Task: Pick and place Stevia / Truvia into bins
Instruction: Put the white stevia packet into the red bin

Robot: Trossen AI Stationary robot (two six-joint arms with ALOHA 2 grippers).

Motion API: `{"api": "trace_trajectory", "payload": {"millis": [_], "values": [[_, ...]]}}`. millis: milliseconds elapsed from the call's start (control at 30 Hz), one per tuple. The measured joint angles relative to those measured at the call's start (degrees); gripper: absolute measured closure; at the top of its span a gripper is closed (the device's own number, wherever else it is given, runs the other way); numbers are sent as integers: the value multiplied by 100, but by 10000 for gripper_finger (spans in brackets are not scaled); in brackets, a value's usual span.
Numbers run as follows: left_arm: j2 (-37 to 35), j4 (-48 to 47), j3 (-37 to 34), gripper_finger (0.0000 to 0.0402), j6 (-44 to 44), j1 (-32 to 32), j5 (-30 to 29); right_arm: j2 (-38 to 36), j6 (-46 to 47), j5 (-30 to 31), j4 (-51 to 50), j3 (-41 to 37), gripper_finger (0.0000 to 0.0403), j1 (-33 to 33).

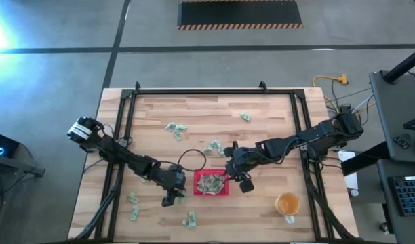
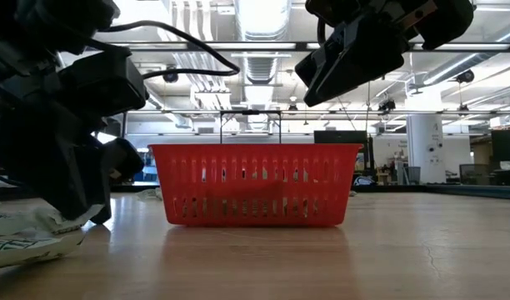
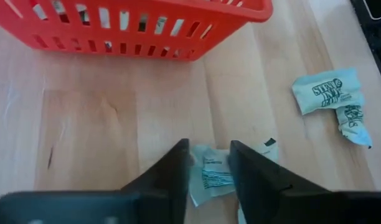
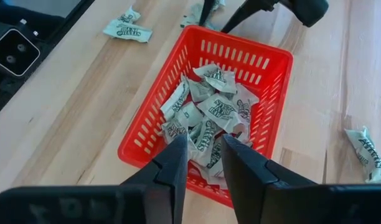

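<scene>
The red tray [image 1: 212,184] stands near the table's near edge with several green-and-white sachets [image 4: 209,118] piled inside. My left gripper [image 3: 209,152] is open and low at the table just left of the tray [image 3: 134,25]. Its fingers stand close to one sachet [image 3: 210,174] that lies flat on the wood. My right gripper [image 4: 204,155] is open and holds nothing. It hovers above the tray's right part [image 4: 284,56], raised clear of it in the low view [image 2: 355,50]. My left gripper comes from above with its fingers [image 3: 178,165] set apart along the length of the sachet [image 3: 206,163], which lies flat on the table. Whether the fingers touch it I cannot tell.
Loose sachets lie scattered on the wood: far of the tray [image 1: 175,129] [image 1: 245,116] [image 1: 214,146], and near the left front corner [image 1: 133,207] [image 1: 189,220]. Another sachet [image 3: 330,93] lies close beside the left gripper. A round orange cup [image 1: 287,203] stands right of the tray. Black frame rails [image 1: 126,115] run along the table's sides.
</scene>
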Motion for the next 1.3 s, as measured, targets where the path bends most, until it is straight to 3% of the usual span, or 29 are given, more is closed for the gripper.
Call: {"api": "trace_trajectory", "payload": {"millis": [233, 433, 700, 800, 1000, 1300], "values": [[-105, -176, -13, 393, -2, -12, 174, 0, 0, 1, 0, 0, 319, -2], [-424, -278, -23, 394, 49, -4, 92, 0, 0, 1, -2, 0, 326, -4], [-1162, -640, -18, 394, 341, -4, -819, -64, 143, 42, -843, 120, 326, -2], [-1492, -854, -18, 394, 430, -4, -1251, -139, 358, 359, -1286, 180, 327, 1], [-1709, -88, -16, 394, 1255, -3, -2124, -281, 676, 1170, -1797, 163, 334, 0], [-624, 2080, -12, 394, 2666, 12, -2190, -339, 1166, 2317, -2491, 56, 330, 0]]}}
